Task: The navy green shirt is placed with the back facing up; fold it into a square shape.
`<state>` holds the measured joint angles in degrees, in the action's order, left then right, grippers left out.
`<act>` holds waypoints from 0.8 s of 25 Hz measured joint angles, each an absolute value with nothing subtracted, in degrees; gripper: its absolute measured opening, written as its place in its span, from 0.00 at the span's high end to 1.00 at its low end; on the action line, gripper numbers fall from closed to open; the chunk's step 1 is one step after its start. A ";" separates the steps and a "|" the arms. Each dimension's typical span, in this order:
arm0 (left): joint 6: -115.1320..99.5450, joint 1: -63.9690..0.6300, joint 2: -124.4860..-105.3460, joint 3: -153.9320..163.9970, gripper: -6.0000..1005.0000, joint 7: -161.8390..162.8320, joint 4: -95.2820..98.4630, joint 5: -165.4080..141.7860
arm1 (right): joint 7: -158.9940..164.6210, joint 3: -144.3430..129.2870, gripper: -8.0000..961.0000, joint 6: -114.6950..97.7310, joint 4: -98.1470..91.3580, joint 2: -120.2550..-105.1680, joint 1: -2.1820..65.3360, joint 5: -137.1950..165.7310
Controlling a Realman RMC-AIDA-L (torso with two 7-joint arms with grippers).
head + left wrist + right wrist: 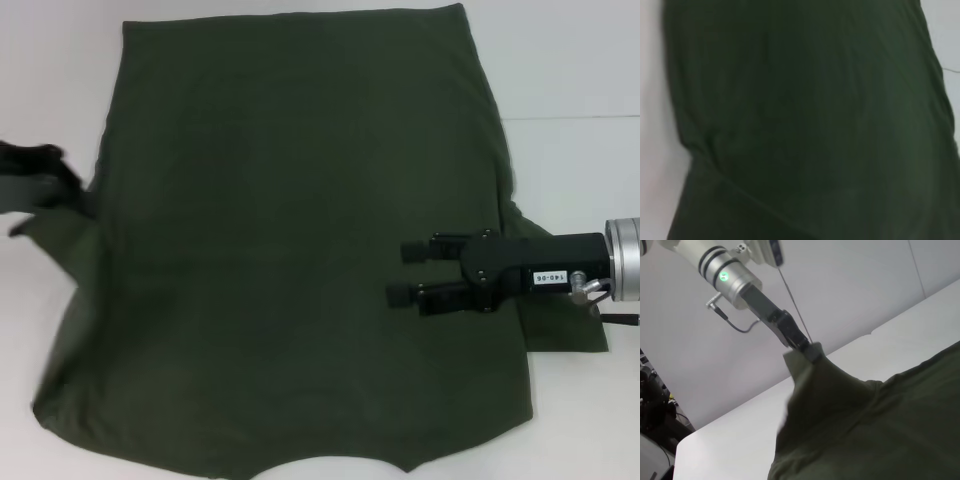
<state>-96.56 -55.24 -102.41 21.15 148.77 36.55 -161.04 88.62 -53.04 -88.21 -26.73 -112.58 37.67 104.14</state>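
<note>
The navy green shirt lies spread on the white table, plain back up and hem at the far side. It fills the left wrist view. My left gripper is at the shirt's left edge by the sleeve. In the right wrist view the left gripper is shut on a peak of the shirt and holds it lifted off the table. My right gripper reaches in from the right, low over the shirt's right side. Its fingers are apart and hold nothing.
The right sleeve sticks out under my right arm. Bare white table surrounds the shirt on both sides. A pale wall stands behind the table in the right wrist view.
</note>
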 joint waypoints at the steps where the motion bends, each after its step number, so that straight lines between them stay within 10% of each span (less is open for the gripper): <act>1: -95.59 -55.80 -102.94 21.27 0.97 149.75 35.71 -160.97 | 88.61 -53.02 0.13 -88.17 -26.71 -112.54 37.67 104.14; 20: -72.84 -56.50 -113.44 23.63 0.78 152.44 27.23 -150.59 | 88.67 -52.99 0.14 -87.90 -26.54 -112.48 37.52 104.15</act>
<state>-72.84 -56.50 -113.44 23.63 152.44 27.23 -150.59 88.67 -52.99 -87.90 -26.54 -112.48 37.52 104.15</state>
